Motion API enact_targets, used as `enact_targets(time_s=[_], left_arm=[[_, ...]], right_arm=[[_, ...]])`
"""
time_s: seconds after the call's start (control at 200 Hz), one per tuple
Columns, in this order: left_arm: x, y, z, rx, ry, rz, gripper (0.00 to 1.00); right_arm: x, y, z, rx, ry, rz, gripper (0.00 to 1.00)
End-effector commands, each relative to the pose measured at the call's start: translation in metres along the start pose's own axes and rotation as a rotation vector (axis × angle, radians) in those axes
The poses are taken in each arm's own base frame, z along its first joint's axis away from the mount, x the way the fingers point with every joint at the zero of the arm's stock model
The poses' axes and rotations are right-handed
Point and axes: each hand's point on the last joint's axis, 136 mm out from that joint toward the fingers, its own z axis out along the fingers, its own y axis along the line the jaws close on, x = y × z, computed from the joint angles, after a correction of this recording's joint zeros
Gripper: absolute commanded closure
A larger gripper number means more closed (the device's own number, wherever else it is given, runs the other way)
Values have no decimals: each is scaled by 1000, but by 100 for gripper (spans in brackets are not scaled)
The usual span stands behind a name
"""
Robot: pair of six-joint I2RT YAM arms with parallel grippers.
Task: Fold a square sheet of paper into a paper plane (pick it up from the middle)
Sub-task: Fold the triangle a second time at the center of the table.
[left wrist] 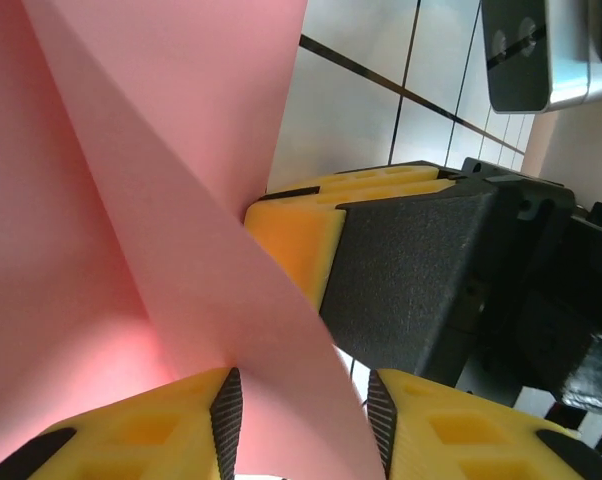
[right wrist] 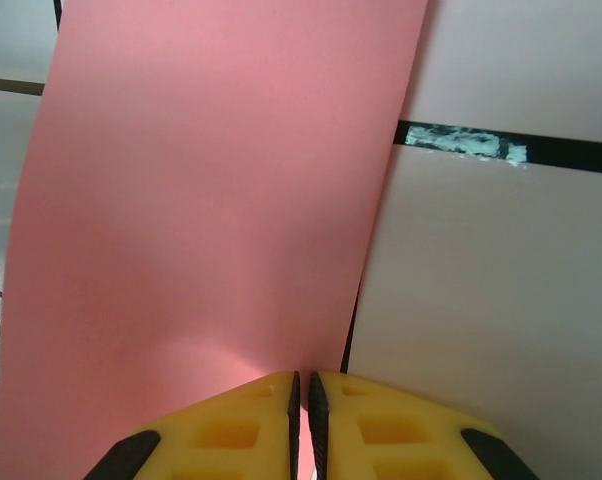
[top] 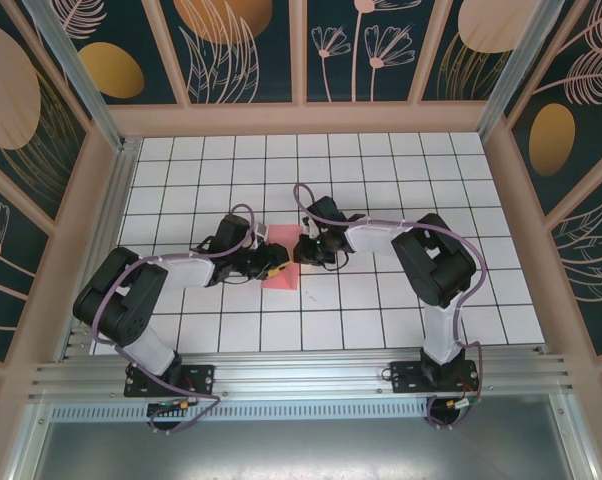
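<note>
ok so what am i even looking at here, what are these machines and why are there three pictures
These are two robot arms bolted at the near edge of a white tiled table: the left arm and the right arm. The wide picture comes from a fixed camera above and behind them. The other two come from a small camera on each wrist, so you see each claw's yellow fingers up close. Between the arms is a sheet of pink paper with a diagonal fold in it. The right claw is slightly open at the paper's edge. The left claw has its fingers apart with the paper passing between them, so it is not gripping.
</note>
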Motion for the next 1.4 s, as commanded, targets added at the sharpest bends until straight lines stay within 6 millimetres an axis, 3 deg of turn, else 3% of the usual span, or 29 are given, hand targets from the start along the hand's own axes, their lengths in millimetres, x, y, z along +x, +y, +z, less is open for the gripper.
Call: enact_targets(time_s=[0.0, 0.215, 0.691, 0.916, 1.136, 1.291, 1.391], left_arm=[[-6, -17, 5, 60, -7, 15, 56], [-10, -15, 10, 68, -24, -7, 50], [-20, 0, 12, 41, -101, -56, 55], [-20, 7, 6, 16, -131, -48, 45], [-21, -3, 2, 60, -147, -24, 38], [-22, 2, 3, 40, -154, -37, 42], [-22, 2, 5, 49, -148, -48, 51]], right_arm=[[17, -25, 19, 70, 59, 38, 83], [19, -24, 18, 58, 56, 43, 83], [11, -16, 9, 3, 23, 43, 83], [13, -23, 11, 28, 33, 54, 83], [14, -25, 12, 36, 38, 53, 83], [11, -22, 9, 29, 25, 44, 83], [8, -17, 7, 17, 15, 32, 84]])
